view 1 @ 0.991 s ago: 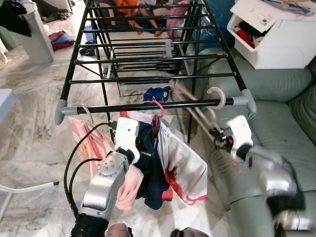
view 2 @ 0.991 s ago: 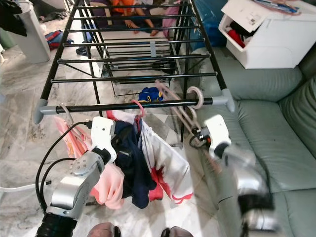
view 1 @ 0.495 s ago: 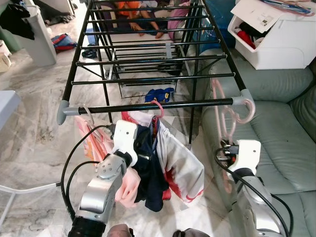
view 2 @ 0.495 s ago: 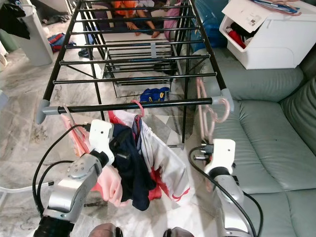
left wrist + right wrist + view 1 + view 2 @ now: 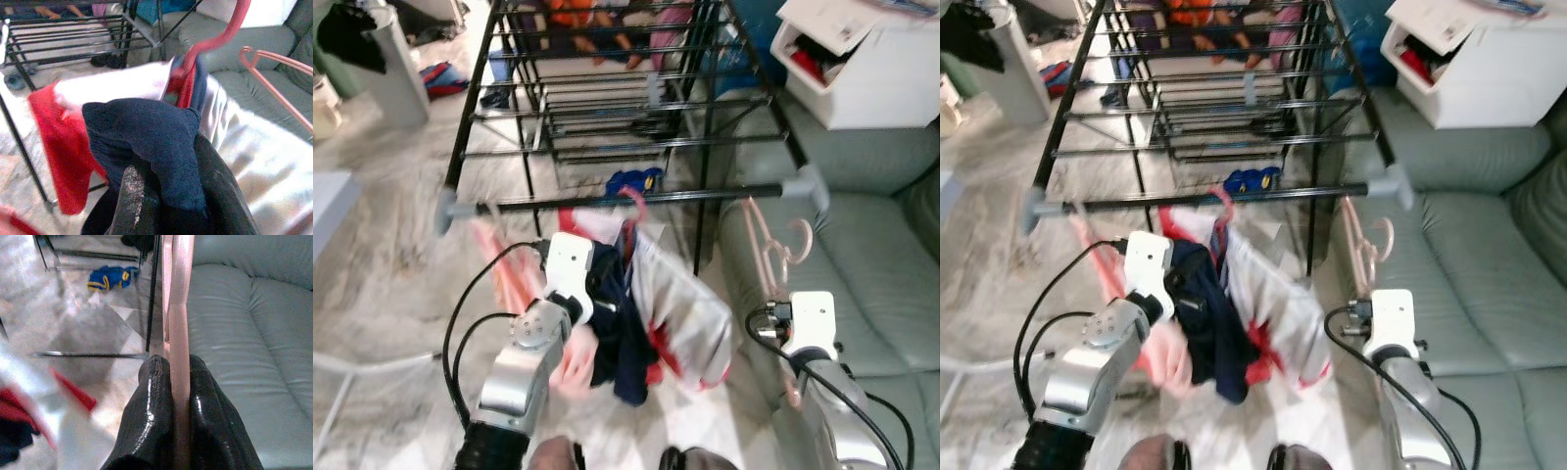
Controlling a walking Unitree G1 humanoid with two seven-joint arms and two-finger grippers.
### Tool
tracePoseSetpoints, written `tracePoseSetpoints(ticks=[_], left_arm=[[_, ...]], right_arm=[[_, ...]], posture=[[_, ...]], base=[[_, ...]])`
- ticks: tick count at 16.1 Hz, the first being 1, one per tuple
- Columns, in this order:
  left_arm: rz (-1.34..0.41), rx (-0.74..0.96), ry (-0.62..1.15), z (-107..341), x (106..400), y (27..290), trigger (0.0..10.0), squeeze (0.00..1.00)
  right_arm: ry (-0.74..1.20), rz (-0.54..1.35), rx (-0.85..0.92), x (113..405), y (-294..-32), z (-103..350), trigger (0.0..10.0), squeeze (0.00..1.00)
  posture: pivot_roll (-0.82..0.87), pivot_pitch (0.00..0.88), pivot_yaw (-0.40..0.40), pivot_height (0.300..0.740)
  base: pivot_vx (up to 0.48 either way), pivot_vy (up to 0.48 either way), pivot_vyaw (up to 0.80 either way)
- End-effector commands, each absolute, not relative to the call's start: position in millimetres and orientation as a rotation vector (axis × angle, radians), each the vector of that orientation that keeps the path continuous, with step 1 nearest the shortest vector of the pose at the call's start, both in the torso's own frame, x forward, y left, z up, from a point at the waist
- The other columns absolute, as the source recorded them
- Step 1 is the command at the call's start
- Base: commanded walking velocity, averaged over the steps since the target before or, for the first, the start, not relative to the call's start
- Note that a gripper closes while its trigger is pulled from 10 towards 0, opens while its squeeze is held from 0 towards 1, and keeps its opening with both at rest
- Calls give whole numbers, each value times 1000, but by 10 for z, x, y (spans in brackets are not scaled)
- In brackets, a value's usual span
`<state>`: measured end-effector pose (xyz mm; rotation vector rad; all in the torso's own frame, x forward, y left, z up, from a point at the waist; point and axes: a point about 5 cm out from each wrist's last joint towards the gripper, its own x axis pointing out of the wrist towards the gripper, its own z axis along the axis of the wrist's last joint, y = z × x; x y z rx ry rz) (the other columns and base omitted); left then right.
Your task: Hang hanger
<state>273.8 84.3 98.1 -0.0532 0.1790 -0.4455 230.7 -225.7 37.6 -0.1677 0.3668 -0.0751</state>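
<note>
Two grippers loaded: right gripper (image 5: 179,396) clenches pink hanger (image 5: 179,308) between its jaws; left gripper (image 5: 166,196) grips navy garment (image 5: 146,142).

The front rail (image 5: 636,198) runs bare between the hung clothes (image 5: 646,304) and the sofa (image 5: 871,255) alongside.

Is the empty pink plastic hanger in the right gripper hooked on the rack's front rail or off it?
Off. The pink plastic hanger, pinched in the right gripper, has its hook below the black front rail, not touching it.
</note>
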Motion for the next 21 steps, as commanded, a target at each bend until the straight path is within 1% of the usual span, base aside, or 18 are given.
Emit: tracePoseSetpoints(ticks=[1,3,4,6,8,9,14,15,17,21], left_arm=[[-450,-45,157,1014,2767,842,10000,0],[-451,-48,154,1016,2773,829,10000,0],[-452,-48,153,1016,2774,826,10000,0],[-453,-50,153,1014,2781,816,10000,0],[-453,-49,154,1006,2780,811,10000,0],[-453,-49,153,1002,2781,812,10000,0],[-430,-73,152,1013,2811,830,10000,0],[-431,-79,153,1014,2815,833,10000,0],[-438,-86,149,1022,2819,832,10000,0],[-458,-84,131,1029,2822,817,10000,0]], right_arm=[[363,-78,-206,2279,-2260,351,10000,0],[387,-145,-161,2252,-2286,325,10000,0],[394,-143,-157,2253,-2288,321,10000,0],[389,-180,-189,2279,-2344,339,10000,0],[388,-161,-200,2293,-2349,341,10000,0],[387,-160,-177,2298,-2338,347,10000,0],[381,-154,-156,2341,-2311,375,10000,0],[379,-150,-154,2351,-2308,382,10000,0],[370,-145,-150,2373,-2312,403,10000,0],[359,-145,-143,2410,-2304,430,10000,0]], posture=[[-53,0,14,740],[-55,0,13,740],[-55,0,13,740],[-57,0,11,740],[-56,0,10,740],[-56,0,8,740],[-56,0,1,740],[-56,0,-3,740],[-56,0,-7,740],[-57,0,-6,740]], base=[[-405,0,0],[-409,0,0],[-428,0,0],[-426,0,0],[-418,0,0],[-394,0,0],[0,0,0],[0,0,-438],[0,311,-800],[0,480,-800]])
